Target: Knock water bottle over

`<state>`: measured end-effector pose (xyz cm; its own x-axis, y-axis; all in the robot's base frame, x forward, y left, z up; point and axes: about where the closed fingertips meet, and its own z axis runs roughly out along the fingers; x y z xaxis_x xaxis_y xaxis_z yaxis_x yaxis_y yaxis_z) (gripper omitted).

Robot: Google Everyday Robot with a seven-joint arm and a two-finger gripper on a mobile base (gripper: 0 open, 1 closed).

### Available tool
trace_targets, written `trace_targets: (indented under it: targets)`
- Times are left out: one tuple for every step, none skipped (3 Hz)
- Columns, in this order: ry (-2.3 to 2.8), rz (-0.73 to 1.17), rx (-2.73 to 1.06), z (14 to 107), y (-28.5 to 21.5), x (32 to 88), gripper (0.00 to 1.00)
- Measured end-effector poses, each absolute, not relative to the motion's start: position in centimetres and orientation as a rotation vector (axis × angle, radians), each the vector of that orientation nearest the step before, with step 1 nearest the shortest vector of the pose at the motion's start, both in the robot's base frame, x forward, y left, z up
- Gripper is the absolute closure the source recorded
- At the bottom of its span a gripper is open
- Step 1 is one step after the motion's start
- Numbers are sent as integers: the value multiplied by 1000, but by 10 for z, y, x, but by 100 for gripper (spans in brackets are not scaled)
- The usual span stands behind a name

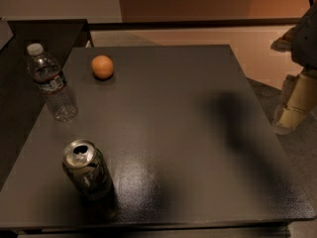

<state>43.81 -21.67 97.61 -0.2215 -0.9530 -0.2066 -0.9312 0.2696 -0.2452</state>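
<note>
Gripper (pixel 293 105): hanging just off the table's (pixel 198 133) edge, clear of everything; it is wide apart.
Water bottle (pixel 52 83): standing upright, well apart from the gripper, across the table.
Orange (pixel 102 67), can (pixel 89 170): sitting likewise across.

The gripper (pixel 292 108), hanging off the table's right edge, is cream and pale tan below a grey housing, and the table (pixel 198 133) beside it is flat dark grey-brown with a soft black shadow on the side nearest the gripper and pale glossy glints farther off. Farthest across from the gripper stands the water bottle (pixel 52 86), clear with ribbed bands, a white cap and a pale label with dark print. The round fruit (pixel 102 67) is plain orange, and the can (pixel 88 169) is shiny silver on top with dark and silver markings down its side.
</note>
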Motion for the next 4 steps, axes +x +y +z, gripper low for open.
trace_targets:
  targets:
    - [2232, -98, -1725, 976, -217, 438, 0]
    - [2198, -20, -1709, 974, -204, 447, 0]
    - [2131, 112, -1676, 971, -173, 465, 0]
    - [2065, 230, -1624, 970, -139, 486, 0]
